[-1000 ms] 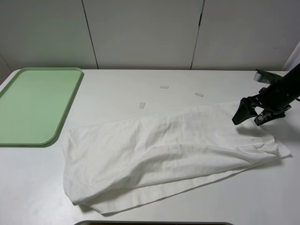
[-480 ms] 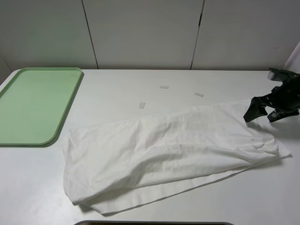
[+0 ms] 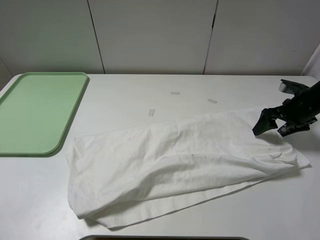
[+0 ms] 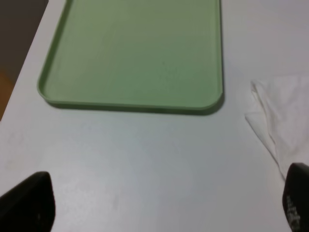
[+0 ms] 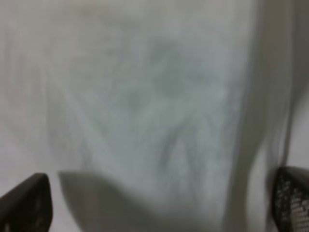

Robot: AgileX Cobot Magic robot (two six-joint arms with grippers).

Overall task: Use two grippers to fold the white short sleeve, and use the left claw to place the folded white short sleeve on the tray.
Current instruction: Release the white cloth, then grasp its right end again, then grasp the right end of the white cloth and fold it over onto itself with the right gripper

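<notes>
Over the right end of the shirt (image 3: 180, 165), which lies wrinkled and apparently doubled lengthwise on the desk (image 3: 150, 85) near the tray (image 3: 30, 110), the right gripper (image 3: 274, 124) hovers, fingers (image 3: 262, 123) apart and holding nothing. Left gripper (image 4: 161, 203): fingers likewise apart, empty, above bare desk near the tray and a shirt corner. Judged step: folding end over end. Done well, both grippers pinch every layer at matching corners, lift together and lay edges flush. No brand, label or writing is legible; the tape strips (image 3: 175, 93) show no marks.
</notes>
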